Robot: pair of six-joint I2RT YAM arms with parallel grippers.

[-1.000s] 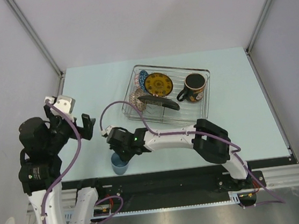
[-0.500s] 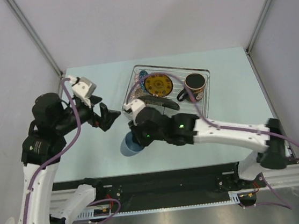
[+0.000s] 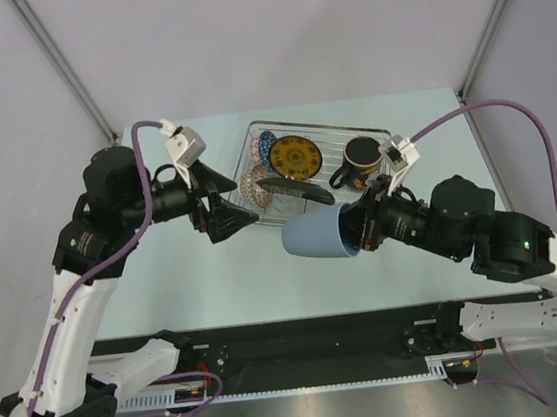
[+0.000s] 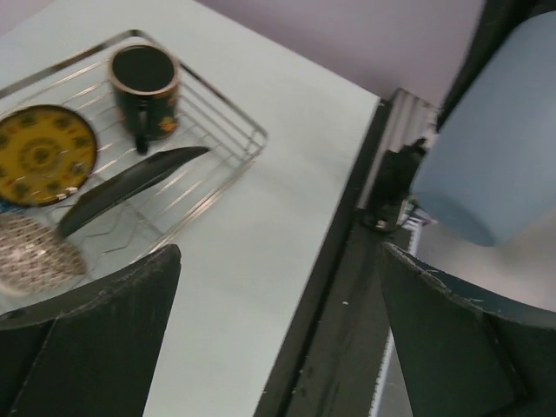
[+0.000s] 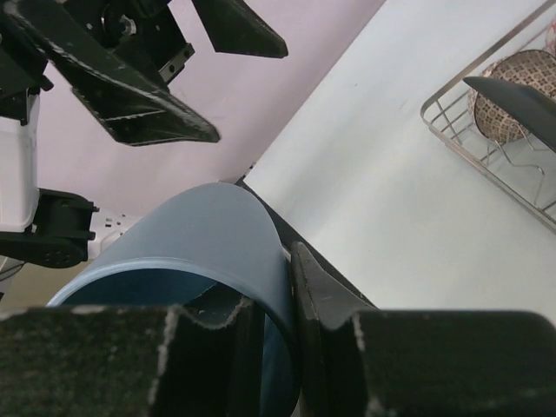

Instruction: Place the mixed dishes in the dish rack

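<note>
My right gripper (image 3: 355, 228) is shut on the rim of the small light-blue cup (image 3: 314, 235), one finger inside and one outside. It holds the cup on its side in the air, in front of the dish rack (image 3: 385, 188). The right wrist view shows the cup (image 5: 204, 239) pinched in that gripper (image 5: 280, 347). In the rack are the black mug (image 3: 363, 159), yellow plate (image 3: 295, 156), dark oval plate (image 3: 297, 190), pinkish bowl (image 3: 255, 185) and blue bowl (image 3: 268, 147). My left gripper (image 3: 220, 207) is open and empty beside the rack's left end; its view (image 4: 278, 339) shows the mug (image 4: 143, 82) and the cup (image 4: 495, 148).
The pale blue table (image 3: 186, 279) is closed in by grey walls on the left, right and back. A black rail (image 3: 303, 332) runs along its near edge. The two grippers are close together in front of the rack.
My right arm has lifted the cup from the table's near-left part and swung it up and right, tipping it sideways. My left arm has moved up and right toward the rack.
</note>
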